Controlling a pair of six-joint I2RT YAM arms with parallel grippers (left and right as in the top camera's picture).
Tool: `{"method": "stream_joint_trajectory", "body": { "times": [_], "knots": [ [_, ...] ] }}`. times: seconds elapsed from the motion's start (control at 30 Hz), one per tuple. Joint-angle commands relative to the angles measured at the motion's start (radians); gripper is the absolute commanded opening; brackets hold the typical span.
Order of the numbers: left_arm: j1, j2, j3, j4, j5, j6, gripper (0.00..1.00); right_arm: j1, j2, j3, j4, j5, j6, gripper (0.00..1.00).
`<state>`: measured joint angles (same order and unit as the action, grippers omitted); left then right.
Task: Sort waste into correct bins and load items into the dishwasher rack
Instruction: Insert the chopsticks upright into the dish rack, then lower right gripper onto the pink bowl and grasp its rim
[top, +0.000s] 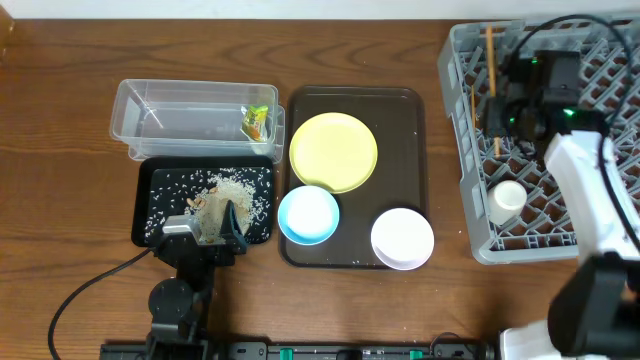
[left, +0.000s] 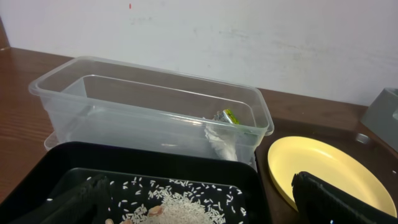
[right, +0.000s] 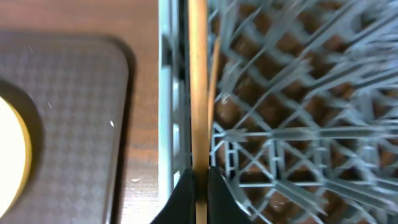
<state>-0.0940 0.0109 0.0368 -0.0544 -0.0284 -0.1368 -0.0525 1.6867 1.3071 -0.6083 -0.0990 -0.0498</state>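
Note:
The grey dishwasher rack (top: 590, 215) stands at the right. My right gripper (top: 498, 108) is over its left side, shut on a wooden chopstick (top: 491, 62). In the right wrist view the chopstick (right: 198, 93) runs upright between the shut fingers (right: 199, 180), along the rack's left wall (right: 168, 93). A white cup (top: 506, 200) lies in the rack. My left gripper (top: 215, 228) is open over the front of the black tray (top: 150, 190), above the rice (left: 180, 205). The wrapper (top: 257, 122) lies in the clear tub (top: 180, 105).
A dark brown serving tray (top: 400, 120) in the middle holds the yellow-green plate (top: 333, 150), the light blue bowl (top: 308, 215) and the white bowl (top: 402, 238). The left arm's cable (top: 90, 285) trails over the table at the front left.

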Motion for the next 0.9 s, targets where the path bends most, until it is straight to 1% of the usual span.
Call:
{"method": "stream_joint_trajectory", "body": {
  "times": [0.0, 0.03, 0.1, 0.2, 0.23, 0.33, 0.47, 0.57, 0.67, 0.8, 0.87],
  "knots": [
    [0.004, -0.007, -0.033, -0.015, 0.002, 0.005, 0.95, 0.003, 0.031, -0.006, 0.001, -0.040, -0.034, 0.34],
    [0.004, -0.007, -0.033, -0.015, 0.002, 0.005, 0.95, 0.007, 0.026, -0.005, -0.003, -0.041, -0.030, 0.43],
    [0.004, -0.007, -0.033, -0.015, 0.002, 0.005, 0.95, 0.021, -0.002, -0.002, -0.023, -0.047, 0.015, 0.49],
    [0.004, -0.007, -0.033, -0.015, 0.002, 0.005, 0.96, 0.053, -0.073, 0.000, -0.080, -0.137, 0.065, 0.52],
    [0.004, -0.007, -0.033, -0.015, 0.002, 0.005, 0.95, 0.069, -0.108, 0.000, -0.114, -0.191, 0.077, 0.52],
    [0.004, -0.007, -0.033, -0.015, 0.002, 0.005, 0.95, 0.121, -0.179, 0.000, -0.208, -0.270, 0.124, 0.54],
    [0.004, -0.007, -0.033, -0.015, 0.002, 0.005, 0.95, 0.224, -0.224, -0.005, -0.389, -0.263, 0.150, 0.56],
    [0.004, -0.007, -0.033, -0.015, 0.002, 0.005, 0.95, 0.307, -0.220, -0.047, -0.468, -0.197, 0.191, 0.55],
    [0.004, -0.007, -0.033, -0.015, 0.002, 0.005, 0.95, 0.385, -0.220, -0.149, -0.467, -0.021, 0.324, 0.54],
    [0.004, -0.007, -0.033, -0.015, 0.002, 0.005, 0.96, 0.443, -0.220, -0.301, -0.394, 0.151, 0.462, 0.51],
    [0.004, -0.007, -0.033, -0.015, 0.002, 0.005, 0.95, 0.446, -0.220, -0.372, -0.325, 0.173, 0.500, 0.47]
  ]
}}
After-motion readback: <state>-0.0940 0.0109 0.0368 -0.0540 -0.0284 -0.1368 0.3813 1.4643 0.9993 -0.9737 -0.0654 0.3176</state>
